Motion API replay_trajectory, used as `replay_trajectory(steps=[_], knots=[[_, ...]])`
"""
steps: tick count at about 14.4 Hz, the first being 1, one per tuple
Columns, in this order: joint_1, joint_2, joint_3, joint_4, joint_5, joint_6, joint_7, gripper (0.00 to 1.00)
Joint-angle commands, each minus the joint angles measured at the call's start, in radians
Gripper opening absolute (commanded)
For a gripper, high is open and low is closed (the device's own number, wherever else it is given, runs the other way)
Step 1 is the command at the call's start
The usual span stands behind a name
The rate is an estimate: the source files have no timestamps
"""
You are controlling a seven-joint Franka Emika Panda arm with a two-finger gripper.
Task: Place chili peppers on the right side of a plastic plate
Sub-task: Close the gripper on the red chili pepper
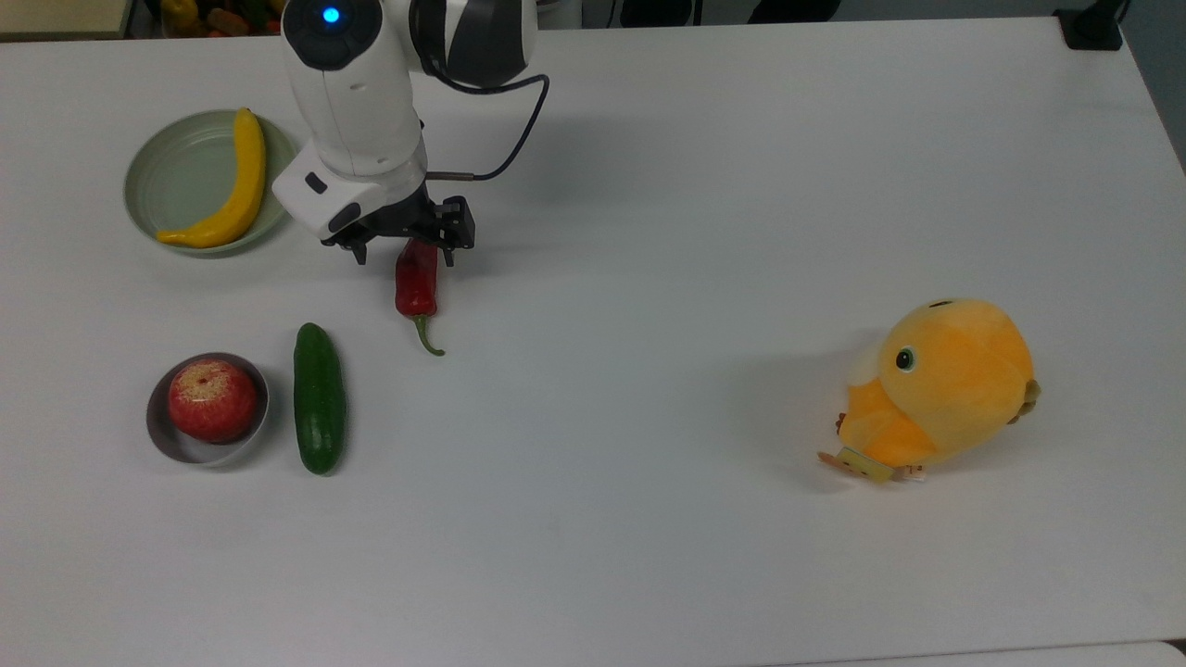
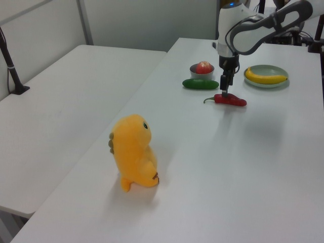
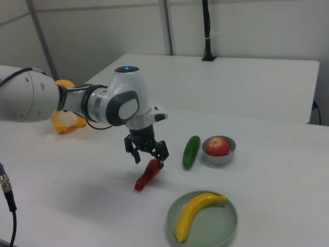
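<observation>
The dark-red chili pepper (image 1: 417,289) (image 2: 231,99) (image 3: 146,176) lies on the white table, its green stem pointing toward the top view's bottom. My gripper (image 1: 405,256) (image 2: 224,91) (image 3: 149,161) is low over the chili's blunt end, open and still above it, not closed on it. The pale green plastic plate (image 1: 176,176) (image 2: 276,70) (image 3: 218,228) sits to the top view's left of the gripper and holds a yellow banana (image 1: 236,185) (image 3: 198,213).
A dark green cucumber (image 1: 320,398) (image 3: 191,151) lies beside a grey bowl (image 1: 190,449) holding a red apple (image 1: 213,398) (image 3: 218,145). An orange plush toy (image 1: 940,384) (image 2: 134,152) stands far off at the top view's right.
</observation>
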Motion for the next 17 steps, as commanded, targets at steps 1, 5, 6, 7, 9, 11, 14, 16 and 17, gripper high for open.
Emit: replay_trajectory(steps=[1,5,6,7,9,11,14,16,17], knots=[[0.005,0.023,-0.006,-0.011,-0.017,0.026,-0.02,1.0],[0.008,0.038,-0.006,-0.014,-0.017,0.051,-0.019,0.76],[0.008,0.038,-0.006,-0.021,-0.017,0.056,-0.019,0.61],[0.008,0.038,-0.004,-0.021,-0.016,0.056,-0.019,0.49],[0.008,0.038,-0.004,-0.021,-0.016,0.055,-0.019,0.27],[0.008,0.038,-0.004,-0.02,-0.014,0.055,-0.017,0.19],[0.008,0.032,-0.004,-0.017,-0.014,0.045,-0.017,0.16],[0.008,0.018,-0.003,-0.014,-0.013,0.038,-0.013,0.16],[0.008,0.005,-0.003,-0.012,-0.013,0.033,-0.01,0.16]])
